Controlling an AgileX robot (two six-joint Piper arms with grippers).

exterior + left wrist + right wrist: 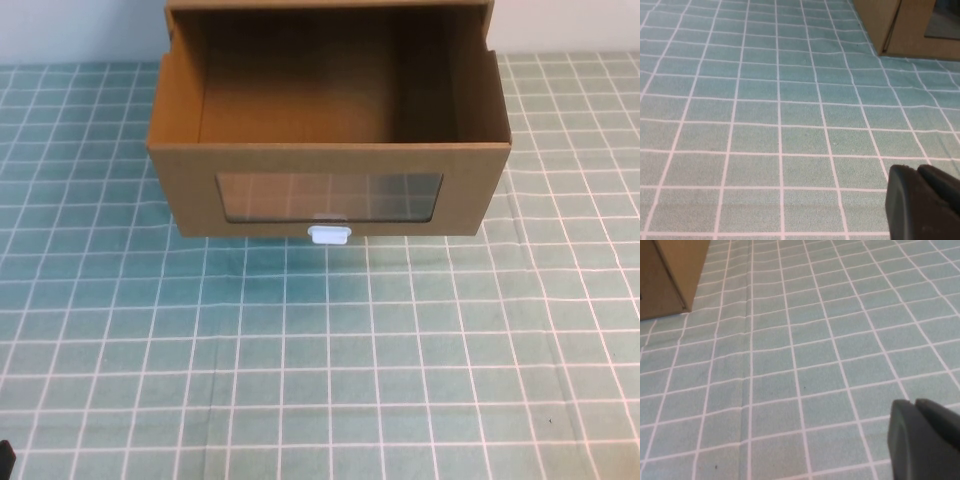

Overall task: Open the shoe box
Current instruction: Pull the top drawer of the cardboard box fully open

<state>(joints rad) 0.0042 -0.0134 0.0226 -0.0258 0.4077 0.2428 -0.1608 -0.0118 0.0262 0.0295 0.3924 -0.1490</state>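
The left gripper (916, 172) hangs low over the cloth-covered counter (320, 350), nearer the robot than the shoe box (330, 165) and to its left, fingers pressed together. The shoe box sits far and central, its long axis running left to right. Its drawer (180, 110) stands out toward the robot, with the window (329, 197) and white pull tab (329, 234) facing the robot. Only the high view shows the tab and the open inside; each wrist view catches one lower corner. The right gripper (914, 405) hangs to the box's right, fingers pressed together.

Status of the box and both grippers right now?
Shoe box drawer: pulled out, empty.
White handle: free, ungripped.
Left gripper: shut, empty, over the tablecloth, clear of the drawer.
Right gripper: shut, empty, over the tablecloth, clear of the drawer.
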